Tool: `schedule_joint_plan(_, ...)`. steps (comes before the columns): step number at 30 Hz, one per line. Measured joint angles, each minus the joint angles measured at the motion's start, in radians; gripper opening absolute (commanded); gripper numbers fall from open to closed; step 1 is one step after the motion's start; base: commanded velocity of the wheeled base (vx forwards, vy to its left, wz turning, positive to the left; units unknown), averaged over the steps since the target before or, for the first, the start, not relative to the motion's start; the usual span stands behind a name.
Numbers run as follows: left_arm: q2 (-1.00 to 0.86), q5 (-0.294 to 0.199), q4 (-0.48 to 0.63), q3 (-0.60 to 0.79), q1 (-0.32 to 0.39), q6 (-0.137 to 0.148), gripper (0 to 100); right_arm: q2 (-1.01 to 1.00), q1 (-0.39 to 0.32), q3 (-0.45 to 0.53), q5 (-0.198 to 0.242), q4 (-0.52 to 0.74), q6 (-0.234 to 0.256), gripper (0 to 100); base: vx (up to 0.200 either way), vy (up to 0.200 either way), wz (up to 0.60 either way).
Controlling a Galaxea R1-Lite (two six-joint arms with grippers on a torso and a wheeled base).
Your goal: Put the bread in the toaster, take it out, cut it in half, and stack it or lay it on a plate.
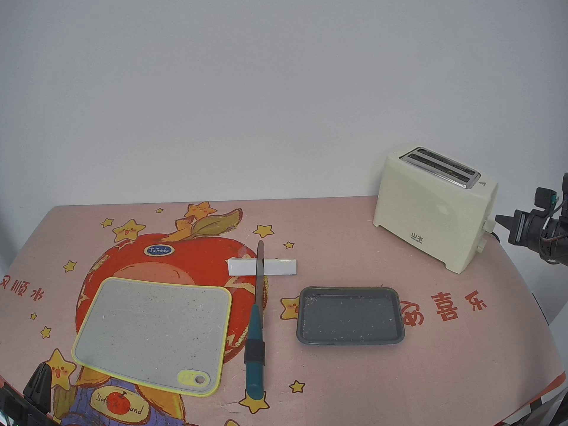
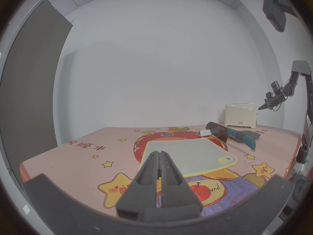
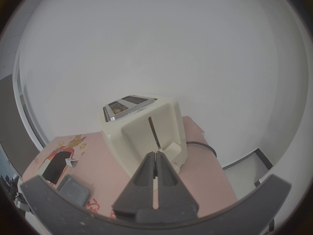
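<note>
The cream toaster [image 1: 435, 205] stands at the table's back right. In the right wrist view, golden bread [image 3: 118, 108] shows low inside one slot of the toaster [image 3: 140, 131], and the side lever [image 3: 172, 147] sits near the bottom of its track. My right gripper [image 3: 156, 154] is shut and empty, hanging just off the toaster's lever end [image 1: 503, 221]. A grey plate [image 1: 350, 315] lies mid-table. The teal-handled knife [image 1: 257, 326] lies between it and the grey cutting board [image 1: 152, 332]. My left gripper [image 2: 159, 153] is shut and empty above the front left corner, short of the board [image 2: 189, 154].
The knife's blade rests across a small white holder [image 1: 262, 266]. A black power cord [image 3: 202, 146] runs behind the toaster near the table's right edge. The pink printed tablecloth [image 1: 355, 244] is bare between plate and toaster.
</note>
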Motion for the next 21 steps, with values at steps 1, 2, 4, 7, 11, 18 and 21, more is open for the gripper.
schedule_joint_plan(1, 0.0, 0.0, 0.0, 0.0, 0.0, 0.0, 0, -0.006, 0.002, 0.007, 0.0, 0.0, -0.012, 0, 0.0, 0.0, 0.0)
schedule_joint_plan(2, 0.0, 0.0, 0.0, 0.0, 0.0, 0.0, 0, -0.013, 0.005, 0.014, 0.001, 0.0, -0.02, 0, 0.0, 0.0, 0.0)
schedule_joint_plan(4, 0.0, 0.0, 0.0, 0.0, 0.0, 0.0, 0, -0.026, 0.007, 0.023, 0.002, -0.001, -0.025, 0, 0.0, 0.0, 0.0)
schedule_joint_plan(7, 0.0, 0.0, 0.0, 0.0, 0.0, 0.0, 0, -0.051, 0.009, 0.038, 0.003, -0.002, -0.03, 0, 0.0, 0.0, 0.0)
schedule_joint_plan(11, 0.0, 0.0, 0.0, 0.0, 0.0, 0.0, 0, -0.087, 0.011, 0.056, 0.007, -0.001, -0.051, 0, 0.0, 0.0, 0.0)
schedule_joint_plan(18, 0.0, 0.0, 0.0, 0.0, 0.0, 0.0, 0, -0.158, 0.012, 0.1, 0.01, -0.001, -0.085, 0, 0.0, 0.0, 0.0)
schedule_joint_plan(21, 0.0, 0.0, 0.0, 0.0, 0.0, 0.0, 0, -0.176, 0.013, 0.111, 0.01, -0.001, -0.107, 0, 0.0, 0.0, 0.0)
